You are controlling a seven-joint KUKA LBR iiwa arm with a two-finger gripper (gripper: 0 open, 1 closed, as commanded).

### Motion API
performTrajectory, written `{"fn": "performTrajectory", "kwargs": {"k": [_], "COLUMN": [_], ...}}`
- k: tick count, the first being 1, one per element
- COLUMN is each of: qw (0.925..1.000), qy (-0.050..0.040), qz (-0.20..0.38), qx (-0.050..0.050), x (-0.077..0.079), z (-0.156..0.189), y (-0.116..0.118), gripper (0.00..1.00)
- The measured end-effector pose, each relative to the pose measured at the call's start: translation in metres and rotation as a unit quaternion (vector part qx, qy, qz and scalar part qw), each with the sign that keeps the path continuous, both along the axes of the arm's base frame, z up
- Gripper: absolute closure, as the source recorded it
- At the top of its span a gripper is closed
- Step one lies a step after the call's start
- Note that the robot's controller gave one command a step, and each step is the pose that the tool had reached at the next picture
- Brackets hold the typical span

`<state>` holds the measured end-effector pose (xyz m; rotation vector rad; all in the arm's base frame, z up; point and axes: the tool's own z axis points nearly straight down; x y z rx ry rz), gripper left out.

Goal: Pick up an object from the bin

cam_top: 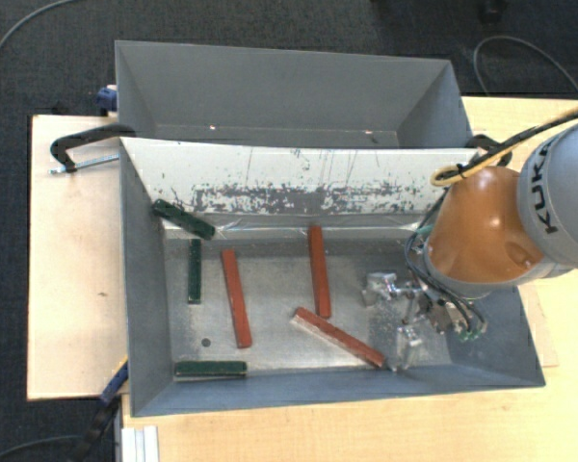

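Orange wrist cover (477,229) rides highest, and my gripper (405,330) hangs low at the right end of the slanted flat red plastic stick (337,337). I cannot tell how wide it stands or whether it has hold of anything. I judge this to be the approach step. Next it needs to straddle that stick squarely before closing.

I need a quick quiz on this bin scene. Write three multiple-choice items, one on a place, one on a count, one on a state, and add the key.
1. Where in the bin is the gripper?
A. the view's left end
B. the view's right end
C. against the far wall

2. How many red sticks are in the bin?
A. two
B. three
C. five

3. The slanted red stick is:
A. lying on the floor
B. standing on end
C. lifted above the rim

Key:
1 B, it hangs low at the right, by that stick's end.
2 B, two lie lengthwise and one is slanted.
3 A, it rests flat on the floor.
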<state>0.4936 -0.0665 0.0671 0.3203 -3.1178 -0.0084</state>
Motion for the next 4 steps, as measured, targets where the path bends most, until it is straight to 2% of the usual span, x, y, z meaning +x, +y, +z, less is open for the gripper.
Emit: {"fn": "performTrajectory", "kwargs": {"k": [1, 2, 3, 4], "qw": [1.0, 0.999, 0.9912, 0.9886], "qy": [-0.0074, -0.006, -0.0045, -0.0045], "qz": [0.004, -0.044, -0.133, -0.15], "qx": [0.001, -0.002, -0.002, -0.003], "x": [-0.001, -0.001, 0.004, 0.004], "z": [0.035, 0.033, 0.004, 0.004], "y": [0.087, 0.062, 0.107, 0.059], "gripper": [0.0, 0.0, 0.0, 0.0]}}
